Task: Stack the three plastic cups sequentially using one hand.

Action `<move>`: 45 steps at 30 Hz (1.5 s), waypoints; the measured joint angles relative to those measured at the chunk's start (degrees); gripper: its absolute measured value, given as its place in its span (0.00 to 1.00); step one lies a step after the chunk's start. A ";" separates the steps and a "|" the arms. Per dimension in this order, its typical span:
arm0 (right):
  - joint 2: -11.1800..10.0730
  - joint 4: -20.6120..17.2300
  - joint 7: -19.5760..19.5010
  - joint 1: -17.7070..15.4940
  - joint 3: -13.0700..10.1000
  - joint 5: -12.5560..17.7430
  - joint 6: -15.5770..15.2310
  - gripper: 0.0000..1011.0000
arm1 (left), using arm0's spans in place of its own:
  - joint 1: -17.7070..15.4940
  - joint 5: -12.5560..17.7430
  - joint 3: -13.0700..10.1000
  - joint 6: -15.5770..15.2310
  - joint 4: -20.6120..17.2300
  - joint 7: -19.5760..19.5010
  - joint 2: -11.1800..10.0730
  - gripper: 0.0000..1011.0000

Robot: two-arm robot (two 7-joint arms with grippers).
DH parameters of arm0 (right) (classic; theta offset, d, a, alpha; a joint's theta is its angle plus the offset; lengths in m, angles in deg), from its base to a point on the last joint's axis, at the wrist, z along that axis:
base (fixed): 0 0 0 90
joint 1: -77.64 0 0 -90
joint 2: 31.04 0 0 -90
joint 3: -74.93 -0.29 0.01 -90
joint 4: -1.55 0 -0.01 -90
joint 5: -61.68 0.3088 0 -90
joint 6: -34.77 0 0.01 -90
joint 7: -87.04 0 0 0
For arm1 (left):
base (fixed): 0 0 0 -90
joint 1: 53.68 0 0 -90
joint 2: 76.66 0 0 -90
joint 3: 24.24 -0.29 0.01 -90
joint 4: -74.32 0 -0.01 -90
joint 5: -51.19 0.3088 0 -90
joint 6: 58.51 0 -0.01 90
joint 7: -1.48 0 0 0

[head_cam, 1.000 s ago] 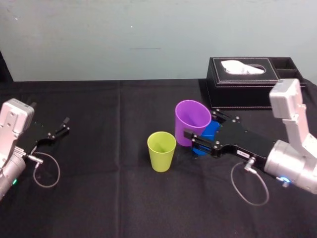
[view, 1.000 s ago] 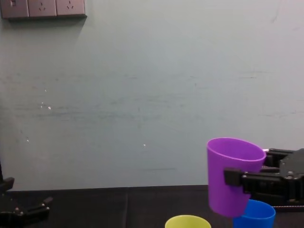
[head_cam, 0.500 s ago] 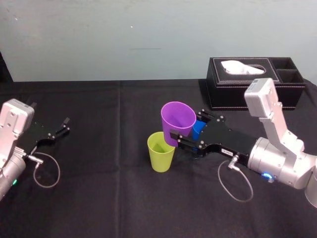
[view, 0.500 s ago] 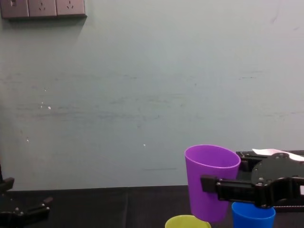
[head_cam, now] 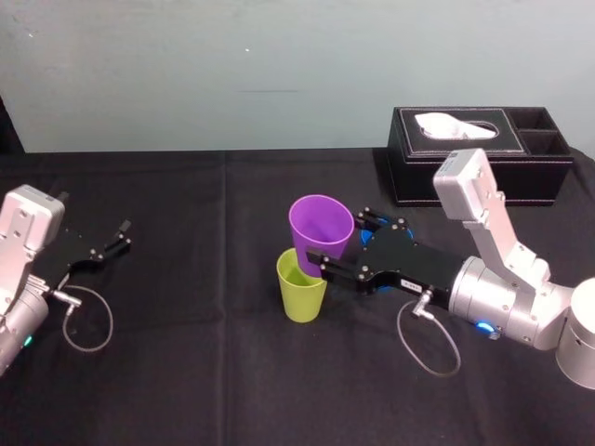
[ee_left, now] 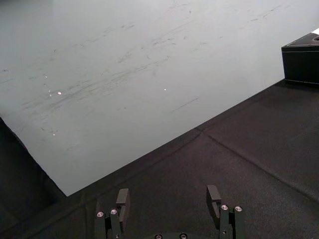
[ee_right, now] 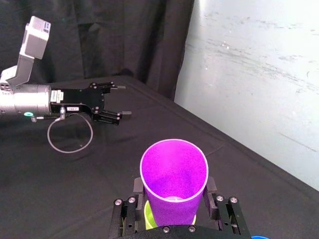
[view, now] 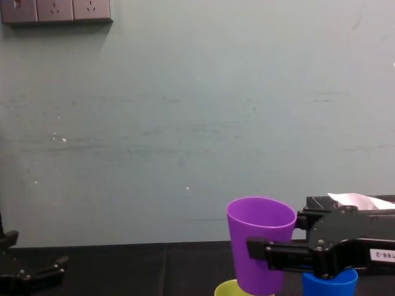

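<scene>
One cup, the purple cup (head_cam: 321, 230), is clamped upright in the jaws of the right gripper (head_cam: 325, 253), its base at the mouth of the yellow-green cup (head_cam: 302, 293) standing on the black surface (head_cam: 186, 362). The blue cup (view: 330, 285) stands just behind that gripper. The left gripper (ee_left: 169, 199) rests at far left, jaws apart and empty.

light: even, moderately bright | shadows: faint – lost on black cloth (head_cam: 186, 372) | glare: small specks on wall (ee_left: 59, 92)

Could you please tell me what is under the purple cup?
The yellow-green cup stands under it, rim partly visible. The purple cup, gripped by the right tool, covers most of its inside.
</scene>
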 joint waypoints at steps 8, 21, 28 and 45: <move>0.64 0.46 0.09 0.40 0.48 -0.48 -0.19 0.71 | 0.00 0.00 0.00 0.00 0.00 0.00 0.00 1.00; 1.50 1.37 0.19 0.60 0.85 -0.83 -0.14 0.71 | 0.00 0.00 0.00 0.00 0.00 0.00 0.00 1.00; 2.02 1.82 0.16 0.76 1.10 -1.03 0.03 0.71 | 0.00 0.00 0.00 0.00 0.00 0.00 0.00 1.00; 3.04 3.62 0.15 1.33 1.60 -1.75 0.47 0.71 | 0.00 0.00 0.00 0.00 0.00 0.00 0.00 1.00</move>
